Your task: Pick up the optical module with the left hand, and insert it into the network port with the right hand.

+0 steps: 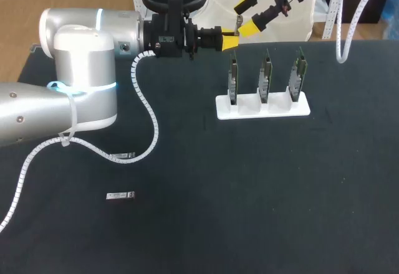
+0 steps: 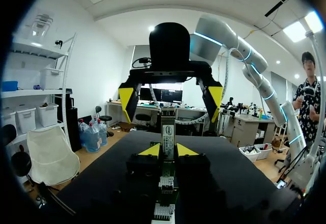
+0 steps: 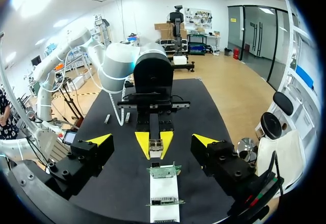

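Matte black table (image 1: 249, 193); left hand (image 1: 230, 41) clamps slim metallic optical module (image 2: 167, 135); right hand (image 1: 247, 16) apart.

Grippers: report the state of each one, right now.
Left gripper: closed on the small silver optical module.
Right gripper: open, holding nothing.

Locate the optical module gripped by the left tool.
Head view: the optical module is held in the left tool at the table's far side, just above the leftmost board in the white stand, with the open right tool close beyond.
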`<action>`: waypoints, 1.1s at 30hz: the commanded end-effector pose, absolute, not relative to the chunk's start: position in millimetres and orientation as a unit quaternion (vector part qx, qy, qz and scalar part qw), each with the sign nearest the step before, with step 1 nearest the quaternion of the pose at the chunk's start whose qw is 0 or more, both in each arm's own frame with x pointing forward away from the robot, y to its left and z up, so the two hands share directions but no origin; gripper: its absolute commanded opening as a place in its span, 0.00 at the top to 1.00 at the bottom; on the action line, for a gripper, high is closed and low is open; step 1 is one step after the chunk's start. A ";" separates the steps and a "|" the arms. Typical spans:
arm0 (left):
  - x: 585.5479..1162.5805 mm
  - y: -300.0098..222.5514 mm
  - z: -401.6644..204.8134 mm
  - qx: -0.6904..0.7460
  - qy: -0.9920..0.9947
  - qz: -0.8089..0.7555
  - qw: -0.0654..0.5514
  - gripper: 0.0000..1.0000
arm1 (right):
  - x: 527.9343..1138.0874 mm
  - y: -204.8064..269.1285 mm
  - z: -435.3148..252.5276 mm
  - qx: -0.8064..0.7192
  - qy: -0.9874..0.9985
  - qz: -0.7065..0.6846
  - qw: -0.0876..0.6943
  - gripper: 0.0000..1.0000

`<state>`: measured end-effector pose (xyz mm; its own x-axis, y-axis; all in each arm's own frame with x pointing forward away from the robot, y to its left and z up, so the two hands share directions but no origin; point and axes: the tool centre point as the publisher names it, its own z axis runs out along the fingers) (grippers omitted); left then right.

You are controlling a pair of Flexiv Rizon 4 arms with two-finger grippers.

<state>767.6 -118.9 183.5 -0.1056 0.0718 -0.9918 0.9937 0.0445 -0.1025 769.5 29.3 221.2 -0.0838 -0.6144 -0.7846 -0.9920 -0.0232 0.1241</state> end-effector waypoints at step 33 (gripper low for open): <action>766.1 -118.9 183.2 0.480 0.554 -0.495 0.467 0.00 | 764.5 33.2 220.6 -0.632 0.637 0.353 0.265 1.00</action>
<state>766.3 -119.1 183.3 -0.1057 0.0722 -0.9918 0.9938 0.0435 -0.1027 768.1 34.0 220.8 -0.0629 -0.6187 -0.7831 -0.9917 -0.0496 0.1188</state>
